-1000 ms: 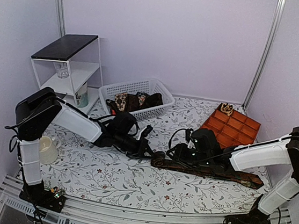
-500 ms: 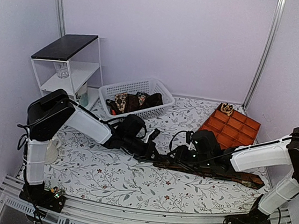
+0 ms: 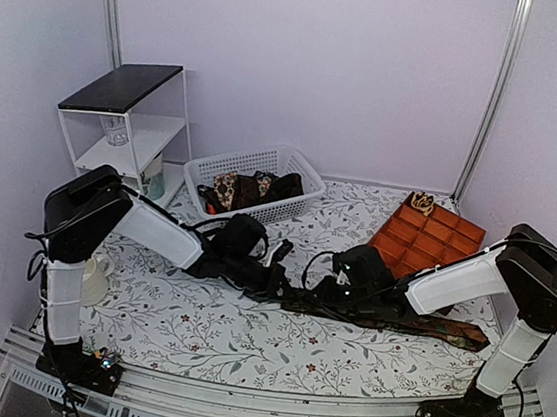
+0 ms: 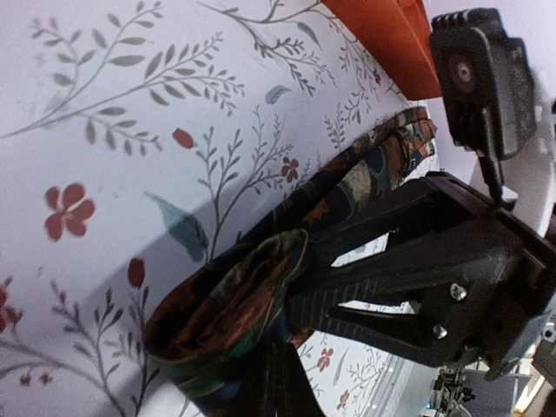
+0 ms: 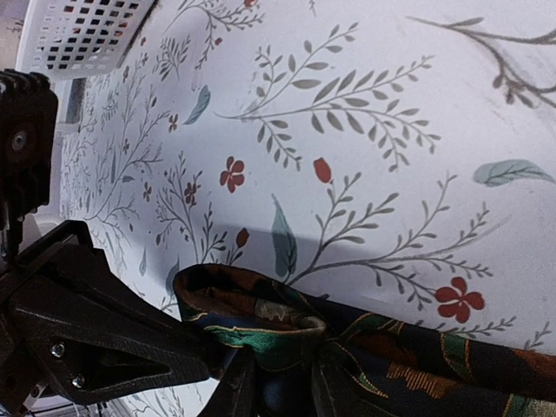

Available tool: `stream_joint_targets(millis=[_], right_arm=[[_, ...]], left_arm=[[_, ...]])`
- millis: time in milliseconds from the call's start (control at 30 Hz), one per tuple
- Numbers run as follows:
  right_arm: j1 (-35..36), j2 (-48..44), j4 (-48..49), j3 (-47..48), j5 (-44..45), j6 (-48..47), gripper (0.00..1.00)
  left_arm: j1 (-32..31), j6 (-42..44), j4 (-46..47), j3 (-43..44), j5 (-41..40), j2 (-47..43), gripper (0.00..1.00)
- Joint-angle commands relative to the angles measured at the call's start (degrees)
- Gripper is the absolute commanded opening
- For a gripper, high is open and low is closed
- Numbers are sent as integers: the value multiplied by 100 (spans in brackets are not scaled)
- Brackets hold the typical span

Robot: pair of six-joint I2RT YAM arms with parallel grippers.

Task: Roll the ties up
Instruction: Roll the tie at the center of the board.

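A dark brown, green and rust tie (image 3: pixel 407 320) lies across the flowered table, its left end turned into a small loose roll (image 4: pixel 228 306). My left gripper (image 3: pixel 278 281) is shut on that roll from the left; its dark fingers (image 4: pixel 278 387) press together at the fabric. My right gripper (image 3: pixel 317 293) meets it from the right, shut on the tie just behind the roll (image 5: pixel 261 308), with the fabric bunched between its fingers (image 5: pixel 236 393). The two grippers almost touch. More ties (image 3: pixel 251 187) lie in the white basket (image 3: pixel 294 160).
An orange compartment tray (image 3: pixel 434 238) sits at the back right with a small rolled thing (image 3: pixel 422 201) in its far corner. A white shelf (image 3: pixel 127 126) stands at the back left. A white mug (image 3: pixel 89 280) sits by the left arm's base.
My left gripper has moved slightly right at the tie's rolled end. My right gripper has shifted left to meet it, and the roll is now held between both.
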Motion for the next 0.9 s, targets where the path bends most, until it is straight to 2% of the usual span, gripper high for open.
stream_joint_targets(millis=[0, 267, 500, 700, 867], right_arm=[[145, 356, 167, 235, -339, 100, 21], [594, 895, 81, 988, -405, 473, 21], [663, 740, -155, 946, -234, 516, 25], [667, 696, -202, 750, -174, 516, 22], [674, 707, -229, 664, -70, 499, 20]], left_arm=[[163, 74, -444, -566, -546, -904, 0], [464, 436, -1070, -1643, -1355, -1997, 0], [458, 332, -732, -2146, -1250, -2009, 0], [449, 277, -413, -2406, -1206, -1969, 0], [448, 184, 200, -2477, -813, -1703, 0]])
